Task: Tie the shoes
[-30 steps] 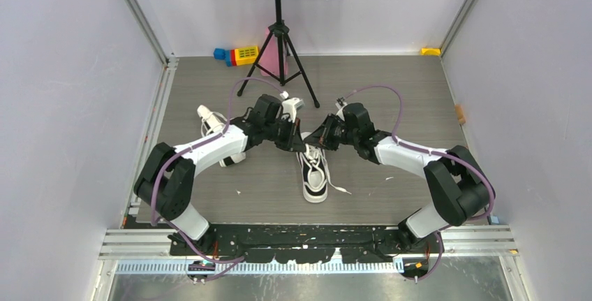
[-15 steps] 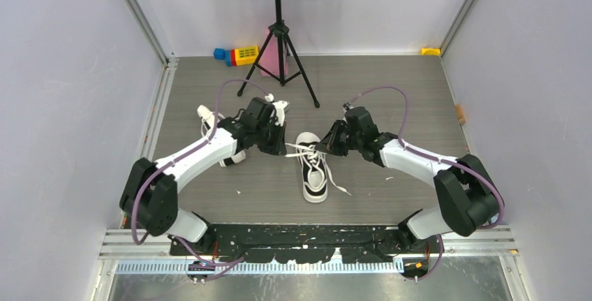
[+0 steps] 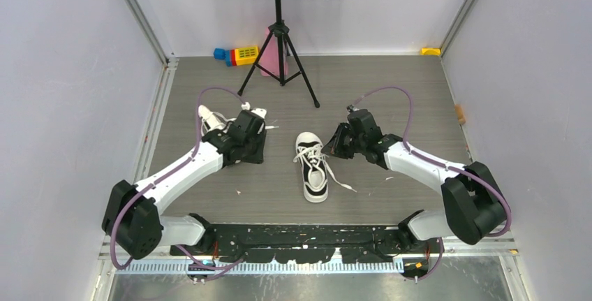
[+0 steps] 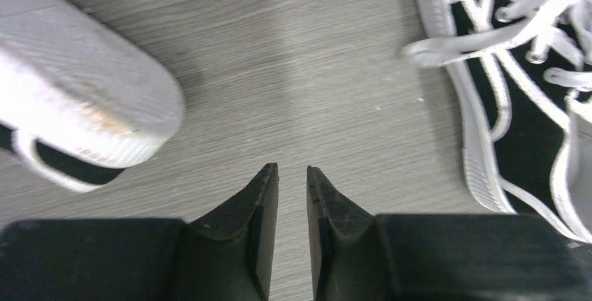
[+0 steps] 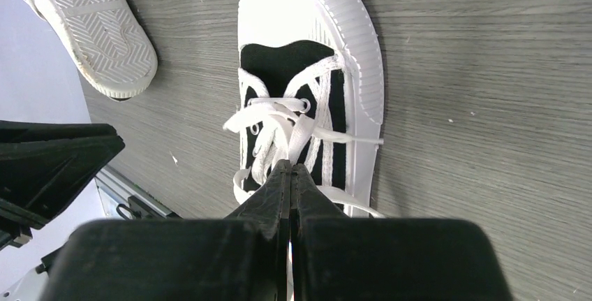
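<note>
One black sneaker with a white sole (image 3: 312, 170) stands upright mid-floor, its white laces (image 3: 309, 153) loosely tangled over the tongue. The second sneaker (image 3: 211, 121) lies on its side at the left, sole showing, partly under my left arm. My left gripper (image 3: 261, 149) hangs between the two shoes. In the left wrist view it (image 4: 291, 170) is slightly open, empty, over bare floor. My right gripper (image 3: 333, 145) is at the upright shoe's right side. In the right wrist view it (image 5: 290, 166) is shut on a lace strand (image 5: 297, 137) over that shoe (image 5: 307, 28).
A black music-stand tripod (image 3: 279, 56) stands at the back middle, with a pink object and coloured toy blocks (image 3: 237, 54) beside it. A yellow piece (image 3: 431, 51) lies in the back right corner. Walls and rails (image 3: 157, 105) close in both sides.
The lace that was stretched between both grippers is no longer taut. My left gripper has let go and drawn back left, away from the upright shoe. The right gripper shifted slightly right.
</note>
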